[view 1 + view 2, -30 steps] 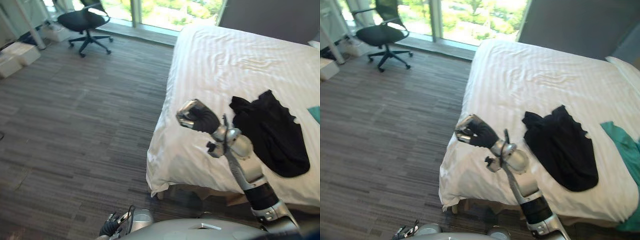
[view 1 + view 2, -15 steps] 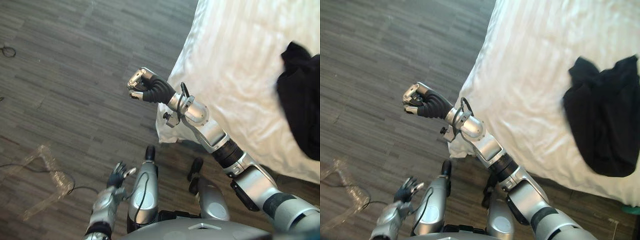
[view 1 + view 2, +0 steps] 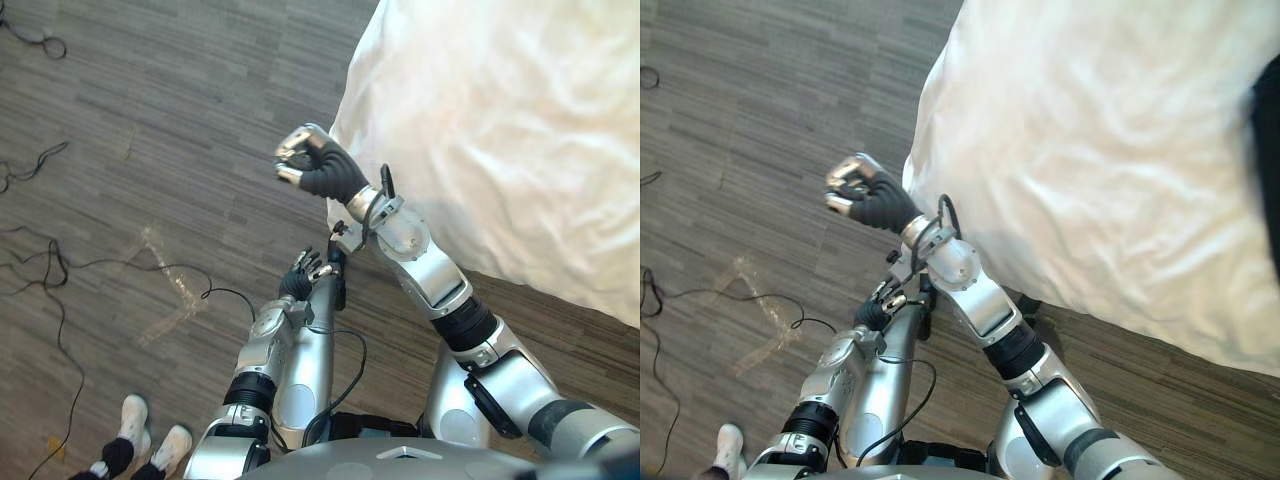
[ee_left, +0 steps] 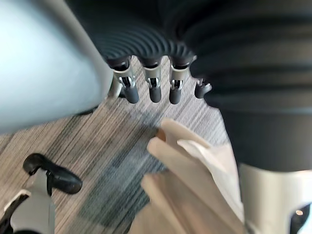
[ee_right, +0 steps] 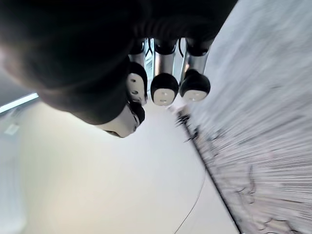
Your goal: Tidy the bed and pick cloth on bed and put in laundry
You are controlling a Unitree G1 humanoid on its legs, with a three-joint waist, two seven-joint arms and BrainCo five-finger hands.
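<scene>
Grey-brown floor [image 3: 150, 130]: largest item, ground to cross rather than work on, since the step in hand is judged to be the approach to the bed; narrow streaked planks, flat and matt. Bed [image 3: 520, 130]: its near corner is best rounded with the arm raised clear of the overhang; broad and soft-edged. Sheet [image 3: 1090, 130]: should be left lying when the garment comes up, so a lift straight upward is advised; white fabric, faintly striped, creased in shallow ripples and hanging loose at the corner. Black cloth [image 3: 1270, 170]: the thing to collect, lying on the bed at the far right edge of the right eye view, well apart from both hands; best pinched at a bunched fold, not pressed flat; dark, limp, without sheen. Right hand [image 3: 312, 165]: raised over the floor just beside the bed corner, fingers curled into an empty fist; it should uncurl before reaching in. Left hand [image 3: 303, 277]: low by the robot's side, fingers straight and slightly spread, idle. Shoes [image 3: 130, 420]: a person's pair, white, on the floor at lower left.
</scene>
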